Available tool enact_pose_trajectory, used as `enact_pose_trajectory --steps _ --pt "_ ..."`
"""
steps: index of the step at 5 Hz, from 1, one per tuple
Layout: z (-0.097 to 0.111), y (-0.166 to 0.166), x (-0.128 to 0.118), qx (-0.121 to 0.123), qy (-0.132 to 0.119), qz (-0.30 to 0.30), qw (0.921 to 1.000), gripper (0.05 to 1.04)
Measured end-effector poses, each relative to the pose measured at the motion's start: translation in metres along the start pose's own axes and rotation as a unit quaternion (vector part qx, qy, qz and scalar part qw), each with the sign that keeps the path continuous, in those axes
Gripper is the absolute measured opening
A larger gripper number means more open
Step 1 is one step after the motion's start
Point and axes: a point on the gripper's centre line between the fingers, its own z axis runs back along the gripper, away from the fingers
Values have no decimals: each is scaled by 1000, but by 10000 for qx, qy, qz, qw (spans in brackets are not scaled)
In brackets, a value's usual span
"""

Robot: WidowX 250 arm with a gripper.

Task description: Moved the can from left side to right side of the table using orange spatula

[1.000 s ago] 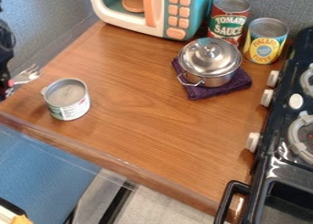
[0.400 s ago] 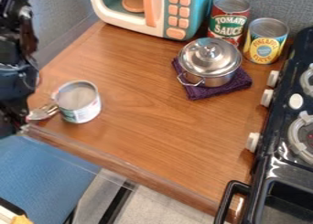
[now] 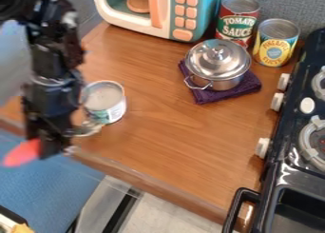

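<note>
- You are grasping the orange-handled spatula (image 3: pixel 22 153) in the gripper (image 3: pixel 54 144), by the table's (image 3: pixel 171 141) front edge.
- Your can (image 3: pixel 105 102) is standing upright on the table's left part.
- You are holding the spatula's metal head close by the can's base; whether they are touching is unclear.

"TOMATO SAUCE" red can (image 3: pixel 236 29), "PINEAPPLE" yellow can (image 3: pixel 275 48)

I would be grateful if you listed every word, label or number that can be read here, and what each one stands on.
"TOMATO SAUCE": on the red can at the back.
"PINEAPPLE", probably, with what may be "SLICES" below: on the yellow can; too small to be sure.
Print on the pale can on the left: too small to read.
</note>
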Motion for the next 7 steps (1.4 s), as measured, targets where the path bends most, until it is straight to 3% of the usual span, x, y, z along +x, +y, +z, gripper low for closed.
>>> enact_pose_trajectory --steps 1,2,3,5,7 --pt "7 -12 9 110 -45 26 9999 402" --pt "5 15 -1 277 134 497 9983 402" --pt "7 45 -16 144 87 897 9958 402" --pt "39 81 -21 -176 -631 1273 9897 402" --pt "3 118 2 -15 -475 1507 9874 402"
